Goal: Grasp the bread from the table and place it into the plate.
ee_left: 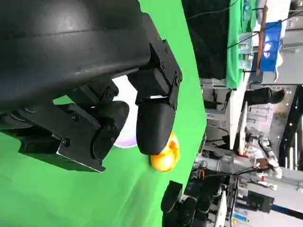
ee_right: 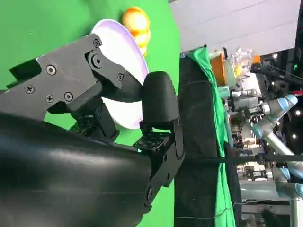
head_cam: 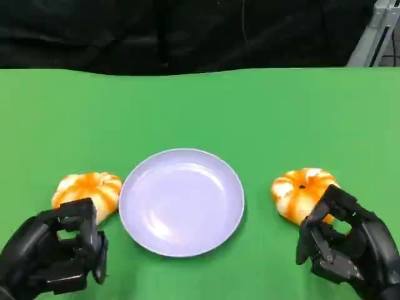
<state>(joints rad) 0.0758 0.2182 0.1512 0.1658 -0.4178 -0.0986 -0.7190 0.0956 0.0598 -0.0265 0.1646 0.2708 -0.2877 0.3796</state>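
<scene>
On the green tabletop (head_cam: 200, 106), one round orange-and-white glazed bread bun (head_cam: 302, 191) lies just ahead of the black right hand (head_cam: 347, 245), whose empty fingers are spread and seem to brush its near edge, while a second matching bun (head_cam: 89, 192) lies just beyond the black left hand (head_cam: 59, 255), likewise empty with fingers apart. The pale lilac round plate (head_cam: 181, 201) sits between the two hands, holding nothing. The risk, as I judge it, is that fingers closing from the near side only would push a soft bun away or squash it, or would clip the plate's rim during the carry.
</scene>
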